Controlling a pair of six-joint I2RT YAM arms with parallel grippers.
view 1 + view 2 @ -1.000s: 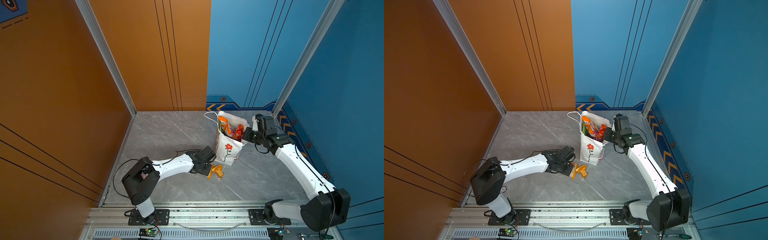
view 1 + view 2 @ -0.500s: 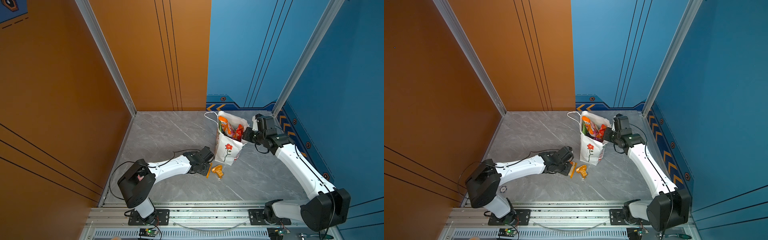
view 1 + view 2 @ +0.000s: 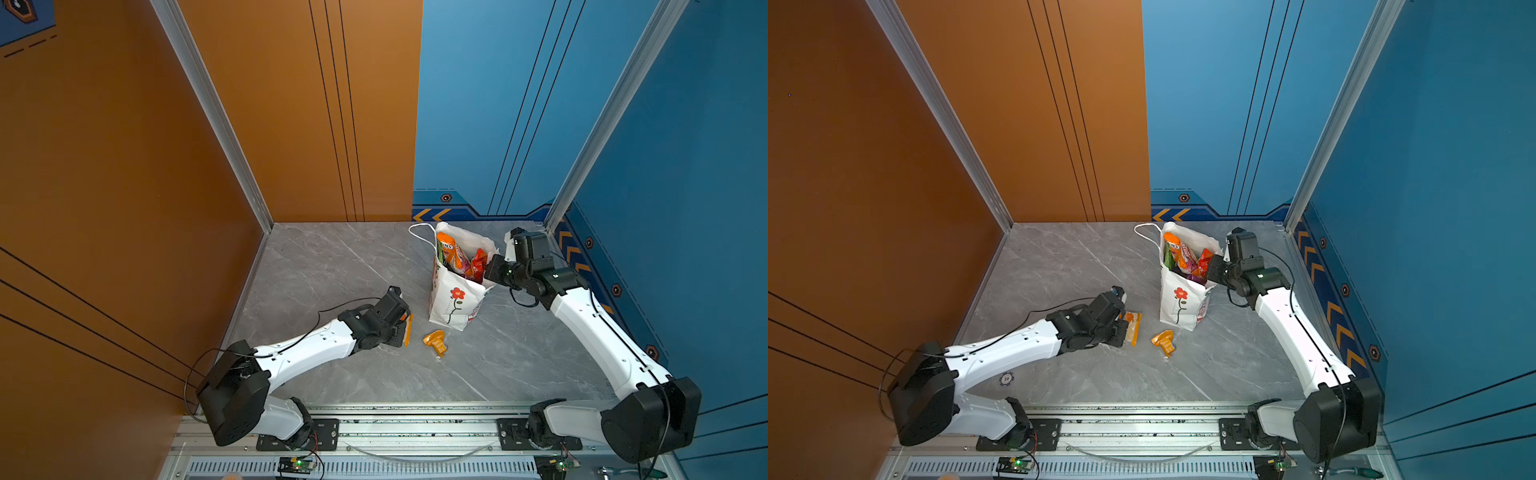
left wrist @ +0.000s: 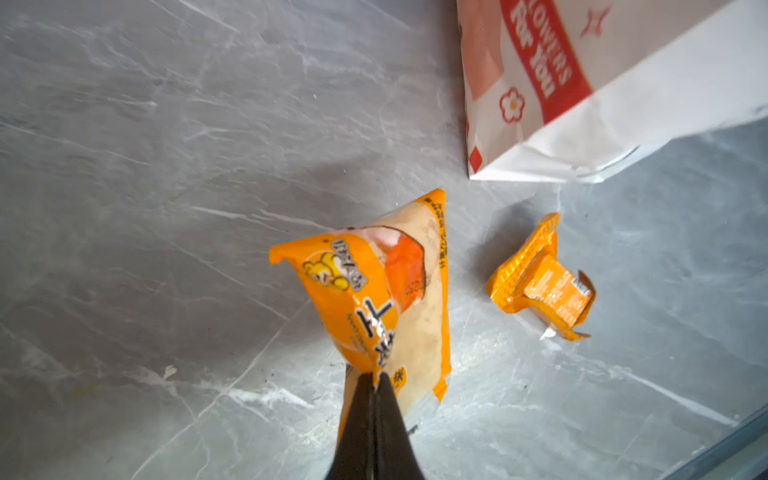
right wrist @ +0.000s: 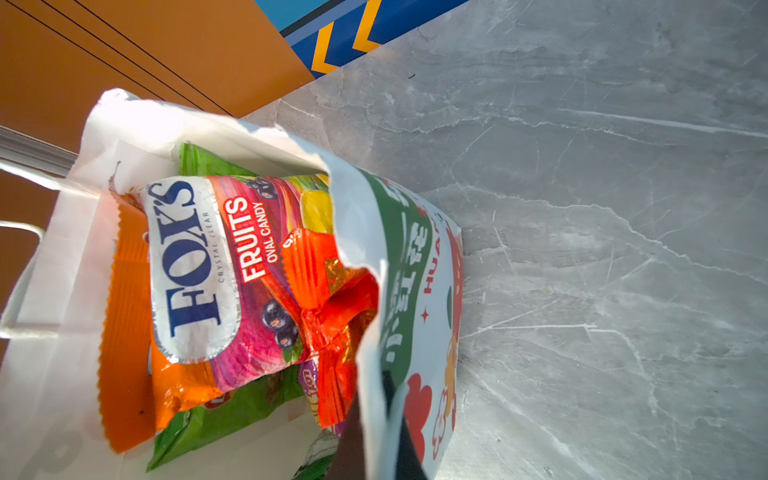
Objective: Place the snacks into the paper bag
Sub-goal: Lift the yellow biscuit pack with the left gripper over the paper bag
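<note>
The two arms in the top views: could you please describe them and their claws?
The left arm and right arm have white tapered shells, bulky black joints and loose black cables. The left claw and right claw are slim and black.

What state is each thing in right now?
paper bag: upright, open, packets inside.
yellow-orange packet: gripped at one edge, outside the bag.
left tool: shut on the yellow-orange packet.
small orange packet: loose on the table, crumpled.
right tool: shut on the paper bag's rim.
</note>
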